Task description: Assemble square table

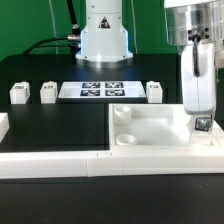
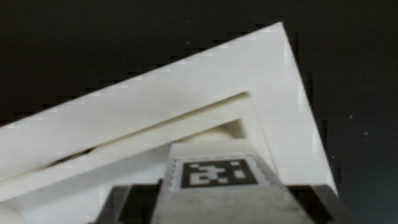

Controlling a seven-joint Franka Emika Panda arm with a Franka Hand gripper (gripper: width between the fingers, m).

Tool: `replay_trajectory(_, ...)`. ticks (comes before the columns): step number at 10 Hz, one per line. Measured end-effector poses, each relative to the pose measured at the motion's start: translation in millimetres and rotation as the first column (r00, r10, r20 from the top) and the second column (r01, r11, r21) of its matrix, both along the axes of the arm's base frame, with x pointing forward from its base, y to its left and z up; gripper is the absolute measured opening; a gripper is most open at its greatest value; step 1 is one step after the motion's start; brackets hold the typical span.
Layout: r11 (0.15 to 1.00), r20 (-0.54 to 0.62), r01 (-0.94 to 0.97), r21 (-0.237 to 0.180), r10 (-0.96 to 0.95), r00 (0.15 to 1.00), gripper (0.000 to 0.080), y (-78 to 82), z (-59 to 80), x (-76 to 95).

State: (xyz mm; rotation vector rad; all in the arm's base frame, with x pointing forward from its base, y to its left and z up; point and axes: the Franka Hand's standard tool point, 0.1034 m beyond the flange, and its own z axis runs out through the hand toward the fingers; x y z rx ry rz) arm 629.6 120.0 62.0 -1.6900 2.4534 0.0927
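Note:
The square table top point(image 1: 160, 130) is a white plastic tray with a raised rim, lying at the exterior view's right with round sockets point(image 1: 125, 140) near its corners. My gripper point(image 1: 201, 128) hangs over its right side, shut on a white block leg point(image 1: 203, 124) that carries a black-and-white tag. In the wrist view the leg point(image 2: 217, 175) sits between the two dark fingers point(image 2: 128, 205), with a corner of the table top point(image 2: 196, 90) below it. I cannot tell whether the leg touches the top.
Three loose legs point(image 1: 18, 93) point(image 1: 48, 92) point(image 1: 153, 91) stand in a row at the back, on either side of the marker board point(image 1: 93, 89). Long white rails point(image 1: 60, 160) run along the front edge. The arm's base point(image 1: 103, 40) stands behind the marker board.

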Motion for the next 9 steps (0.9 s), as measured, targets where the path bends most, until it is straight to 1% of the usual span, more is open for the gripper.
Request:
replay_trajectory(1,1.000,-0.003,0.025,-0.002,-0.025,1.000,0.0290,-2.0,0.0,0.0)
replay_trajectory(2,1.000,-0.003,0.014,-0.002,-0.014,1.000,0.0371,-1.6,-0.4,-0.2)
replay_trajectory(3,1.000,-0.003,0.013,-0.002,-0.013,1.000,0.0371,-1.4,-0.4,-0.3)
replay_trajectory(4,1.000,-0.002,0.012,-0.002,-0.012,1.000,0.0552,-1.3,-0.5,-0.3)
replay_trajectory(5,1.000,-0.001,0.007,-0.002,-0.007,1.000,0.0619,0.3,0.7,-0.5)
replay_trajectory(6,1.000,0.010,-0.020,0.002,0.020,1.000,0.0643,5.5,10.7,-4.1)
replay_trajectory(7,0.999,0.022,-0.034,0.006,0.034,0.999,0.0643,9.0,22.6,-12.7)
replay_trajectory(8,0.999,0.028,-0.038,0.007,0.038,0.999,0.0648,11.5,27.7,-19.4)
replay_trajectory(9,0.999,0.025,-0.040,0.005,0.040,0.999,0.0648,10.8,25.3,-19.5)
